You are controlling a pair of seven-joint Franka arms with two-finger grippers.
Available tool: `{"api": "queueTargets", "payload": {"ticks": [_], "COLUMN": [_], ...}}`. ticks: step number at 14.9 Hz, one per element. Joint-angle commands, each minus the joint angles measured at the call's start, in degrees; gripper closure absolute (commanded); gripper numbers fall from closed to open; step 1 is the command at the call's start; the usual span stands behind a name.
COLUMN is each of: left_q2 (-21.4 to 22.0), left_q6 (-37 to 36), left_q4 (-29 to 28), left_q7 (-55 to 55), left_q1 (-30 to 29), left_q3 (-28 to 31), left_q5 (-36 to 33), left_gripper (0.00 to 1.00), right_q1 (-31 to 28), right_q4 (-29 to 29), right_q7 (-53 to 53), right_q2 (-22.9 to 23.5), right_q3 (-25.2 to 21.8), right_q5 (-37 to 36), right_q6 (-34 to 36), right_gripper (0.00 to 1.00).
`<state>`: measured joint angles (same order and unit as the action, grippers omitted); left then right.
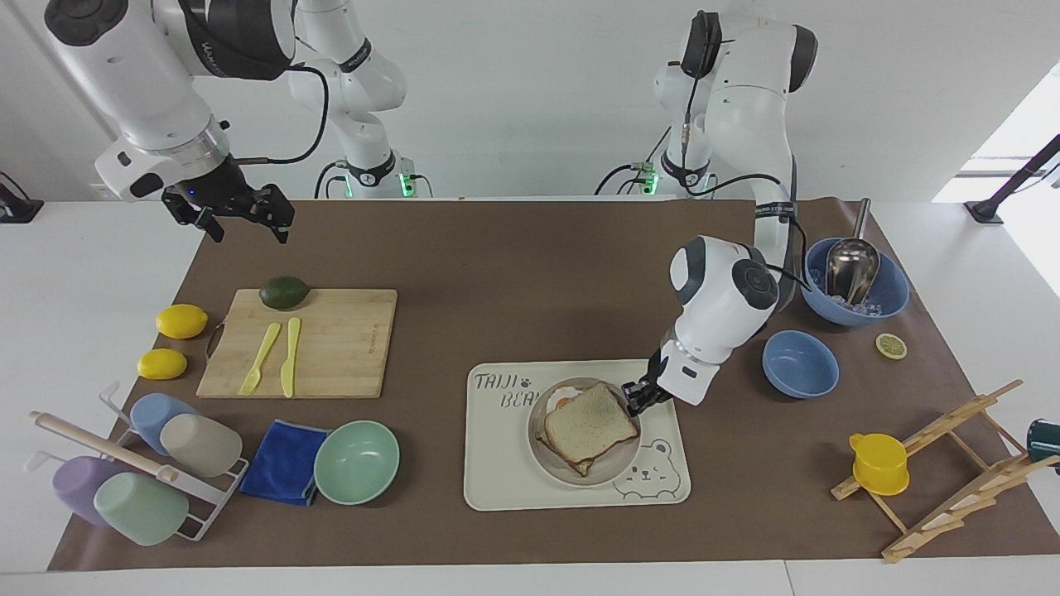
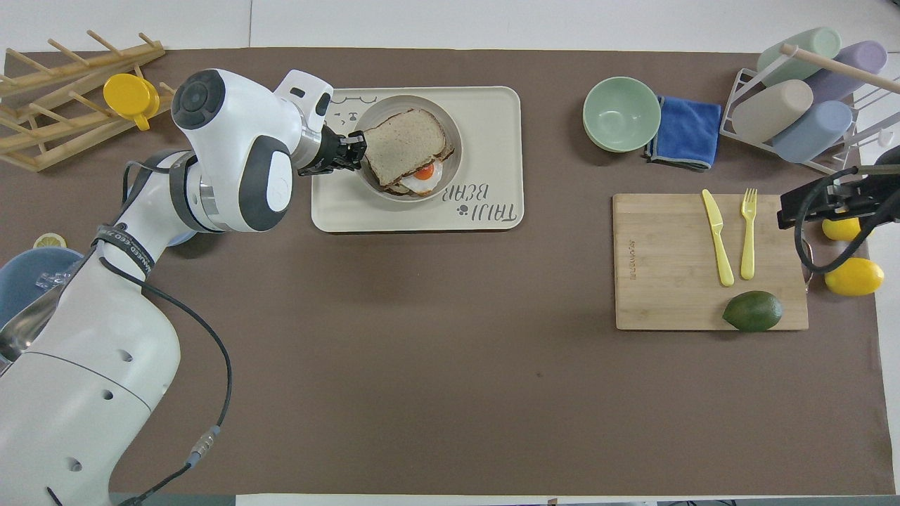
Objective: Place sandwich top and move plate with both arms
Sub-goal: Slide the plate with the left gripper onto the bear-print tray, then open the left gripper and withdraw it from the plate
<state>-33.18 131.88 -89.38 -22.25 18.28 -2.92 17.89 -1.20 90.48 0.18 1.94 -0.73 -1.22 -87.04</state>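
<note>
Two arms: the left arm reaches out so that its left gripper [image 1: 636, 398], pinched shut on the rim of the single plate [image 1: 548, 460], sets it on the one bear tray [image 1: 497, 484], its likely destination; the right gripper [image 1: 242, 217] waits open above the table's right-arm end. One sandwich top [image 1: 590, 422] lies askew on the egg slice, completing the sandwich
</note>
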Motion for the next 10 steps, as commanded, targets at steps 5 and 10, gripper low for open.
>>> {"api": "queueTargets", "payload": {"ticks": [5,10], "left_q2": [0.92,5.65], "left_q6": [0.57,-3.28], "left_q4": [-1.06,-0.98], "left_q7": [1.24,1.59], "left_q1": [-0.44,-0.52], "left_q3": [1.06,5.11], "left_q5": [-4.43,-8.75], "left_gripper": [0.0,0.0], "right_q1": [-0.73,-0.73], "right_q4": [0.49,0.49], "right_q7": [-1.14,-1.14], "right_q2": [-0.8,-0.8], "right_q3": [0.47,0.47], "right_q5": [-0.18,-0.18], "right_q6": [-0.06,-0.06], "right_gripper": [0.0,0.0]}}
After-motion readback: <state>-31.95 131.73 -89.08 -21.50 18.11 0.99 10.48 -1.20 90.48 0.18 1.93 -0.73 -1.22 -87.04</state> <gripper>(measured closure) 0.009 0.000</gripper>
